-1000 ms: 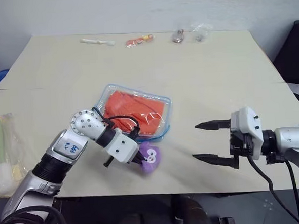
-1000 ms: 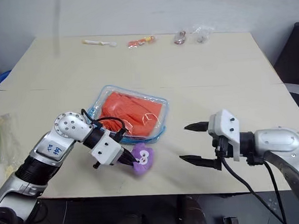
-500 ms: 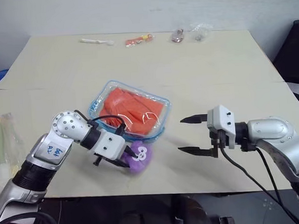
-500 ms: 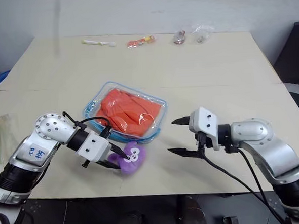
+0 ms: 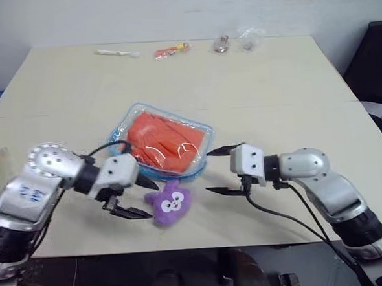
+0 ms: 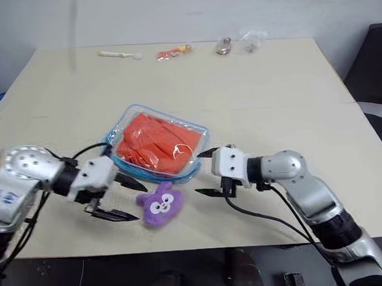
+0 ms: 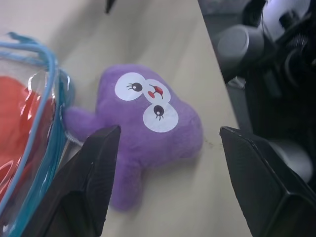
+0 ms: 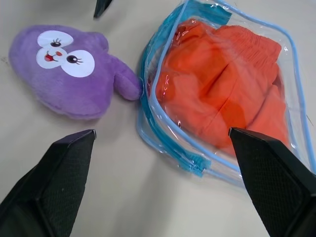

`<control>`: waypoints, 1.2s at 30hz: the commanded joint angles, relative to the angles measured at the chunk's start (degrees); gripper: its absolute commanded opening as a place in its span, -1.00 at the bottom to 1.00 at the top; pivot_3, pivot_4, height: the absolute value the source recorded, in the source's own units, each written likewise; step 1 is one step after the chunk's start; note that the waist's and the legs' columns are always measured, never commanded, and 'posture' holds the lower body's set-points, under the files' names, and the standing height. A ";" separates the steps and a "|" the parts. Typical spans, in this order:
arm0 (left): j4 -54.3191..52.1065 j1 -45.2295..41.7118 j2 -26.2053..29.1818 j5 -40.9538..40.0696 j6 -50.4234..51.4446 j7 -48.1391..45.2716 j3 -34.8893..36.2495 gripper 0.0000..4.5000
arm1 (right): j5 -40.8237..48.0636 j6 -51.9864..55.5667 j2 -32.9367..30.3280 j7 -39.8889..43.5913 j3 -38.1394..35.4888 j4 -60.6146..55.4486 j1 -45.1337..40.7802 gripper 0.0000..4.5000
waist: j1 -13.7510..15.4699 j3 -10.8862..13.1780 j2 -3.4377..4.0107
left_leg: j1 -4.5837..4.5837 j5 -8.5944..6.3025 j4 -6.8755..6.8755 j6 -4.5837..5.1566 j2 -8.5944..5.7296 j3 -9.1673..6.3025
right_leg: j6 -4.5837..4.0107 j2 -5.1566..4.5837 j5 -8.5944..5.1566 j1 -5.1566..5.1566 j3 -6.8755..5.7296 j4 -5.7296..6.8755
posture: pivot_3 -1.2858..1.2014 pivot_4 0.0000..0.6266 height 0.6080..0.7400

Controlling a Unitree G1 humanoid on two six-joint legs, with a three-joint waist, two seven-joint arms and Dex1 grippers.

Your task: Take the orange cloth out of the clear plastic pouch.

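We see the clear plastic pouch (image 5: pixel 163 143) lying flat on the table (image 5: pixel 272 99), a little left of the middle, and the orange cloth (image 5: pixel 161 140) is inside it. The blue edge of the pouch goes all around the cloth.

The left gripper (image 5: pixel 137 198) is at the near left of the pouch, with its two black fingers spread wide and nothing between them. One finger points toward the near left corner of the pouch; the other is lower, near the table edge. Just to the right of this gripper lies a purple plush bunny (image 5: pixel 168 203), and one ear of it touches the near edge of the pouch.

The right gripper (image 5: pixel 213 171) is at the near right corner of the pouch. Its fingers are also wide apart and empty. The upper fingertip is just beside the right edge of the pouch; we cannot tell if it touches. The cloth lies to the far left of this gripper, between the two grippers.

Along the far edge of the table are some small packets (image 5: pixel 172 51), well apart from the pouch.
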 commanded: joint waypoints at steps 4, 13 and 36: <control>-4.72 0.61 4.06 -13.38 21.47 4.87 7.52 0.53 | -4.38 -6.01 4.16 -0.91 1.50 4.58 -3.91 0.44 | -0.26 0.01 0.02 | -0.01 0.03 -0.01 -0.11 0.01 0.01 | -0.04 0.02 -0.02 -0.05 0.02 0.05 | 0.03 -0.52 1.00; -13.49 8.74 6.30 -20.17 31.37 12.55 13.64 0.53 | -8.43 -11.36 8.65 -0.89 3.64 11.32 -5.79 -0.15 | -1.34 0.02 0.04 | -0.04 0.05 -0.12 -0.25 0.03 0.00 | -0.20 0.01 -0.12 -0.25 0.02 0.18 | 0.03 -0.52 1.00; -17.60 27.23 5.81 2.78 -2.91 21.08 13.76 0.53 | -11.84 -20.26 13.96 -1.08 4.03 21.94 -9.11 -0.99 | -2.01 0.05 0.10 | -0.01 0.09 -0.26 -0.43 0.07 0.02 | -0.31 0.03 -0.18 -0.34 0.02 0.24 | 0.03 -0.52 1.00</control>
